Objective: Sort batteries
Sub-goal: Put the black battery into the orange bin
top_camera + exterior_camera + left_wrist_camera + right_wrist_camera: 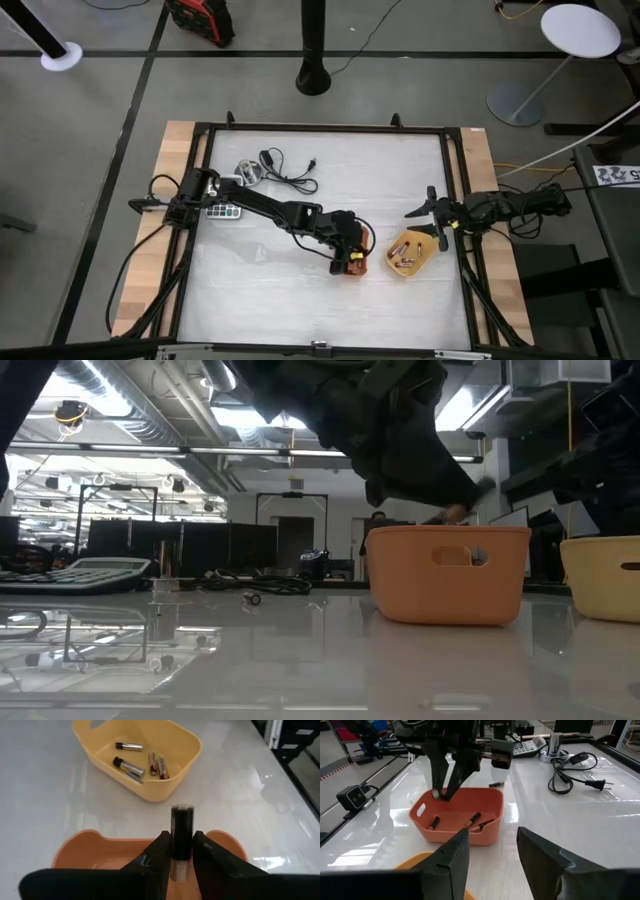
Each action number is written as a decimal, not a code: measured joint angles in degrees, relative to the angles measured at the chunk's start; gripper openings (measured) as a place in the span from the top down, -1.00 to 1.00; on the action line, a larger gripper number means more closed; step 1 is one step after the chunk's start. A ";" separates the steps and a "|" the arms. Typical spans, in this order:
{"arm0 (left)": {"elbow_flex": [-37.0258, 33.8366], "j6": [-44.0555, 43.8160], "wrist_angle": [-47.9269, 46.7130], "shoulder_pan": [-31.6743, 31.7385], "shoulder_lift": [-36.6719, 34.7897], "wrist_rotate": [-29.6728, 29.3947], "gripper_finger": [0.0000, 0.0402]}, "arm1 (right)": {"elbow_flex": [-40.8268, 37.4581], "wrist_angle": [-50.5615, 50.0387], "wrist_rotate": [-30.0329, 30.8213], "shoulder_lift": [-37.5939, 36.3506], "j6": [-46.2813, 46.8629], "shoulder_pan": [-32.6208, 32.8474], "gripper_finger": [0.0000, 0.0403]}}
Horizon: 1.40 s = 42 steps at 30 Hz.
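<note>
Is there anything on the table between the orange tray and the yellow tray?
Nothing: in the left wrist view the strip of table between the orange tray and the yellow tray is bare. The left hand holds a battery above the orange one.

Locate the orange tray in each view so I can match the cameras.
High: orange tray right of centre, mostly under the left gripper.
Low: right of centre.
Left wrist: rim behind the fingers, which grip a battery.
Right wrist: centre.
Shared landmark: yellow tray, beside it.
</note>
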 joint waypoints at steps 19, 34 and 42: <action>0.07 0.35 -17.63 0.43 -5.56 -0.92 0.65 | 0.09 -1.91 -0.88 0.00 4.21 0.00 0.20; -2.37 -0.71 -49.72 2.57 -10.60 -6.26 0.65 | 0.11 -1.80 -0.33 0.00 4.19 0.00 0.20; -3.65 22.94 -49.72 3.06 -10.06 -7.31 0.65 | 0.11 -1.81 -0.33 0.00 4.19 0.00 0.20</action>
